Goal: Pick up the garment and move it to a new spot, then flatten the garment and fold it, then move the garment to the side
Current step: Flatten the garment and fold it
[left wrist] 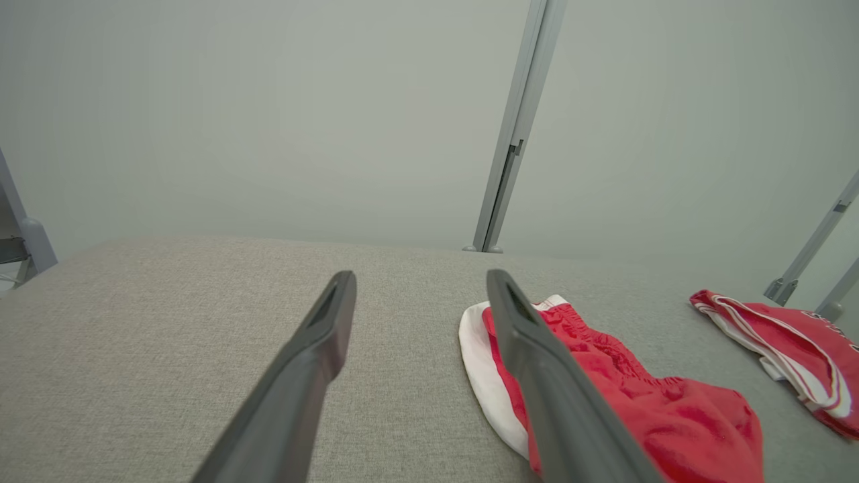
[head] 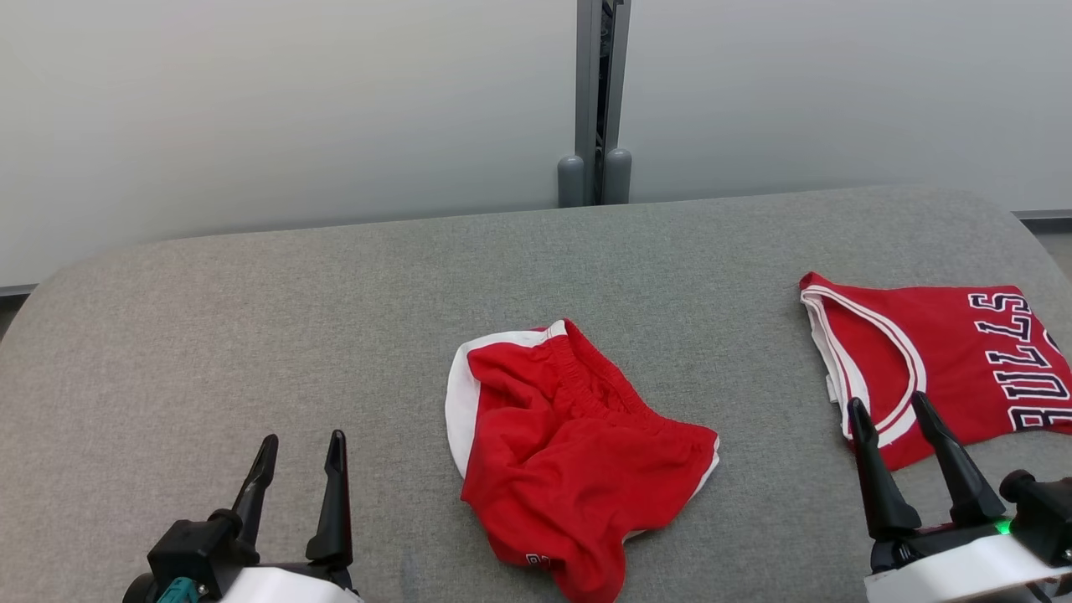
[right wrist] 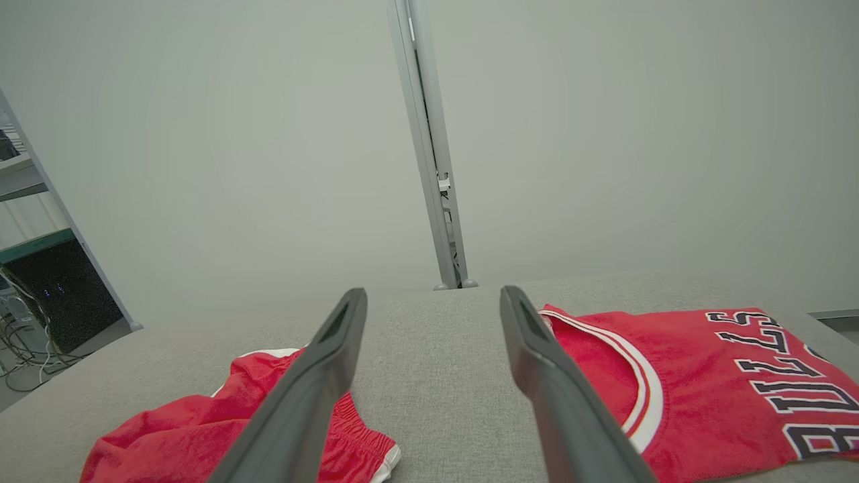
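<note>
Item 1. Left gripper (head: 303,438): we record both dark fingers spread wide, with bare grey cloth showing between them. Nothing is held. It sits over the near left part of the surface.

Item 2. Padded grey surface (head: 251,318): woven fabric top with rounded far corners. It runs under and ahead of both sets of jaws.

Item 3. Red shorts (head: 569,452): we log these as a crumpled heap with white side trim and a gathered waistband. They lie to the right of the left jaws and to the left of the right jaws, roughly midway between the two and apart from both. In the left wrist view the right finger crosses in front of their white edge. In the right wrist view they lie low, behind and beside the left finger.

Item 4. Grey post (head: 596,100): upright between two pale wall panels, beyond the far edge of the surface and ahead of the gap between the two grippers.

Item 5. Right gripper (head: 888,404): fingers parted wide and gripping nothing. The grey surface is visible between them in the right wrist view.

Item 6. Red jersey (head: 963,360): folded flat, with white-edged armholes and dark lettering. It lies just ahead and to the right of the right jaws. The fingertips overlap its near edge in the head view, but they do not touch it.
</note>
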`<state>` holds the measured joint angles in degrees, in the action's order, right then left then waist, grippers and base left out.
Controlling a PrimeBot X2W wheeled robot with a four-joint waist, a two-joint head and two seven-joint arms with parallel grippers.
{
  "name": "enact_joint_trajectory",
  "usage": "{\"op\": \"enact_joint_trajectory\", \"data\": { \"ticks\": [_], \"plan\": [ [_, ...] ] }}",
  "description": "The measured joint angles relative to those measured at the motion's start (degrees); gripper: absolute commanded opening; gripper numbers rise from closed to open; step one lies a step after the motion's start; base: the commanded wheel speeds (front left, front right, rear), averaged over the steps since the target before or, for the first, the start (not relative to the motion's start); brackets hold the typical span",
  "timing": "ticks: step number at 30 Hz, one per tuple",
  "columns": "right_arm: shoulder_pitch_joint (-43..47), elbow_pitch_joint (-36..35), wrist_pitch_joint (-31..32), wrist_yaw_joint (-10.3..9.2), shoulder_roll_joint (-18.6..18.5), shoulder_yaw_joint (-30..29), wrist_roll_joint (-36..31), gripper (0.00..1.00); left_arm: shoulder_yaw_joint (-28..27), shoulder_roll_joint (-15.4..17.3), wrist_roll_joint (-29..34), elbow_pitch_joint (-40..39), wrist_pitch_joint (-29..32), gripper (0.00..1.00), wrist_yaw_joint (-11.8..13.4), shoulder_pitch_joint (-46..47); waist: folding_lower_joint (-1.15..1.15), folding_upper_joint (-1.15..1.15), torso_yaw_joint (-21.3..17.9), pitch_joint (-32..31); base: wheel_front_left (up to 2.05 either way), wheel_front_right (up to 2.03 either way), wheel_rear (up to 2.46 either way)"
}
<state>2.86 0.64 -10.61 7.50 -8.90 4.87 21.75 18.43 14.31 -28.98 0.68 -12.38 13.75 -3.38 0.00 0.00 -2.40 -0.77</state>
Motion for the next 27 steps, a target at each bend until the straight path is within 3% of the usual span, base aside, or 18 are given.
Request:
{"op": "enact_joint_trajectory", "data": {
  "ticks": [6,14,27],
  "plan": [
    [-1.20,1.29,1.96,0.00,-1.05,2.69,0.59,1.00,0.31,-0.05,-0.37,0.18,0.09,1.00,0.12,0.03,0.00,0.00,0.11,0.31,0.00,0.00,0.00],
    [-12.82,13.35,17.23,0.00,-6.38,13.80,6.02,1.00,1.33,-0.70,-0.79,0.85,0.62,1.00,-0.27,1.97,0.00,0.00,2.63,1.97,0.00,0.00,0.00],
    [-22.64,29.88,32.08,-0.01,-7.86,17.90,14.06,1.00,1.41,-0.89,-1.93,3.60,0.25,1.00,-1.91,4.34,0.00,0.00,10.19,4.05,0.00,0.00,0.00]
  ]
}}
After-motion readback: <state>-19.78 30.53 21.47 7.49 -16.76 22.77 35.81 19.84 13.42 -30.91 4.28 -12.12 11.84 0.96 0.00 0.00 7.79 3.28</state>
